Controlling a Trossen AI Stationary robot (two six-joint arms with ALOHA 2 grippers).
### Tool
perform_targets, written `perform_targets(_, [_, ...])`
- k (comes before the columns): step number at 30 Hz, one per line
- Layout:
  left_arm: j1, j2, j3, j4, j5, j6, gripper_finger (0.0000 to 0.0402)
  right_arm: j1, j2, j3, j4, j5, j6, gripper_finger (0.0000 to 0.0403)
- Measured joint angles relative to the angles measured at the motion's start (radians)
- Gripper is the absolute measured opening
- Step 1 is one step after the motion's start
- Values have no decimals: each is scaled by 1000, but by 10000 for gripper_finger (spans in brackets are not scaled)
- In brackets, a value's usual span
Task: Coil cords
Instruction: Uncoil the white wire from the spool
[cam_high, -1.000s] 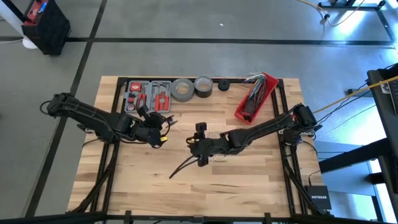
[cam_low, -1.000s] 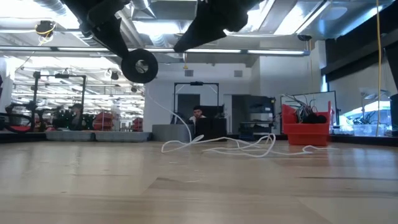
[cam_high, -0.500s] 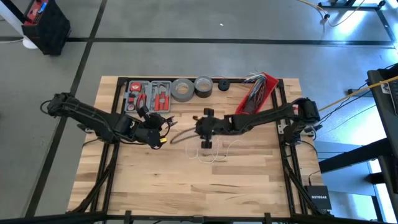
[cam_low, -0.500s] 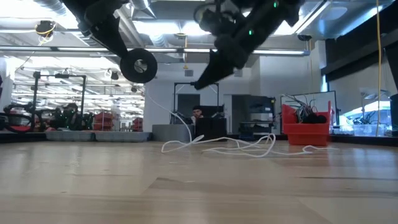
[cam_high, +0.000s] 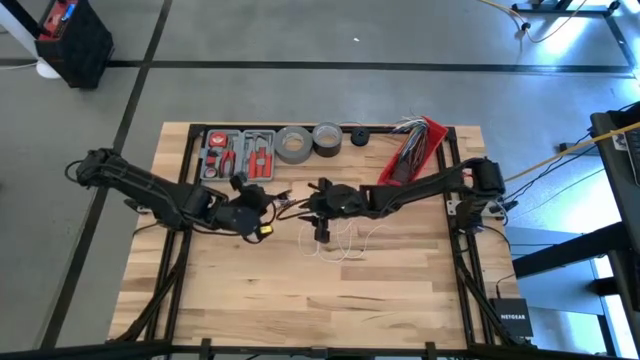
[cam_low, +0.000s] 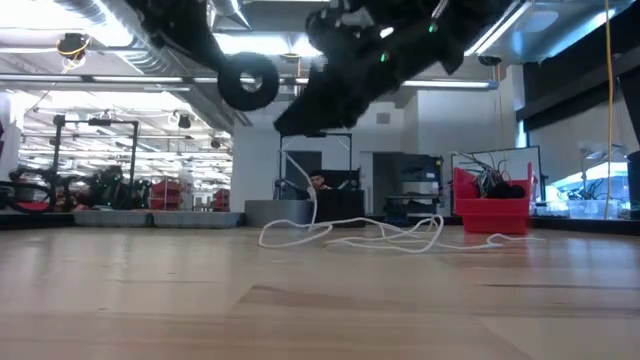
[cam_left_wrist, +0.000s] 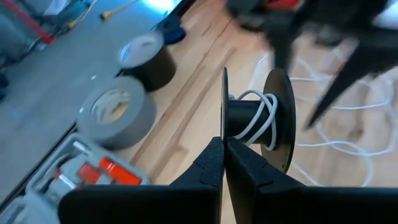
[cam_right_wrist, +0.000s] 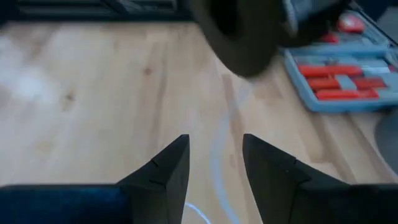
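Note:
My left gripper (cam_high: 262, 210) is shut on a black spool (cam_left_wrist: 255, 121), held above the table's middle; it shows in the low view as a round disc (cam_low: 250, 80). The thin white cable (cam_left_wrist: 264, 118) is wound a few turns round the spool's hub. The rest of the cable lies in loose loops on the table (cam_high: 345, 240) (cam_low: 350, 235). My right gripper (cam_high: 318, 203) (cam_right_wrist: 214, 146) is open, close to the spool on its right. A blurred stretch of the white cable (cam_right_wrist: 219, 155) runs between its fingers. My left gripper pinches the rim of the spool's nearer disc (cam_left_wrist: 223, 127) between its two fingers, coming level from the table's left. The spool is lifted clear of the table, and the cable hangs slack from its hub. My right gripper: I cannot tell whether its fingers touch the cable between them.
A grey tool case (cam_high: 238, 153), two tape rolls (cam_high: 295, 144) (cam_high: 327, 136) and a small black piece (cam_high: 359, 137) line the far edge. A red bin of wires (cam_high: 412, 155) stands at the far right. The near half of the table (cam_high: 300, 300) is bare wood.
My right gripper has gone a little toward the far edge. My left gripper has moved the spool a little to the right and up. The loose loops have hardly shifted on the table.

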Motion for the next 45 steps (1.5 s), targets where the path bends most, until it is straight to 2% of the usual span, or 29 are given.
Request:
perform_targets(4, [-28, 0, 0, 57, 1, 56, 5, -7, 48, -2, 40, 43, -1, 154])
perform_targets(12, [-45, 0, 0, 71, 1, 79, 5, -6, 68, 1, 96, -8, -4, 146])
perform_targets(15, [-44, 0, 0, 70, 1, 78, 5, -7, 68, 1, 93, -7, -22, 114])
perform_targets(19, [-45, 0, 0, 68, 2, 81, 5, -7, 68, 2, 68, -7, -64, 35])
perform_targets(21, [-45, 0, 0, 68, 9, 83, 5, -7, 63, 2, 41, -6, -102, 12])
perform_targets(27, [-56, 0, 0, -4, 16, 64, 5, -6, -48, 2, -104, 120, -123, 11])
perform_targets(30, [-55, 0, 0, -54, 17, 22, 5, 13, -103, 3, -114, 136, -120, 7])
perform_targets(33, [-37, 0, 0, -63, 18, 2, 5, 59, -122, 3, -61, 118, -122, 14])
perform_targets(37, [-4, 0, 0, -52, -1, -21, 5, 119, -118, 3, 37, 45, -162, 7])
perform_targets(41, [24, 0, 0, -19, -61, -54, 5, 156, -104, 3, 96, 26, -229, 7])
perform_targets(45, [22, 0, 0, 3, -143, -53, 5, 157, -85, 13, 53, 11, -275, 7])
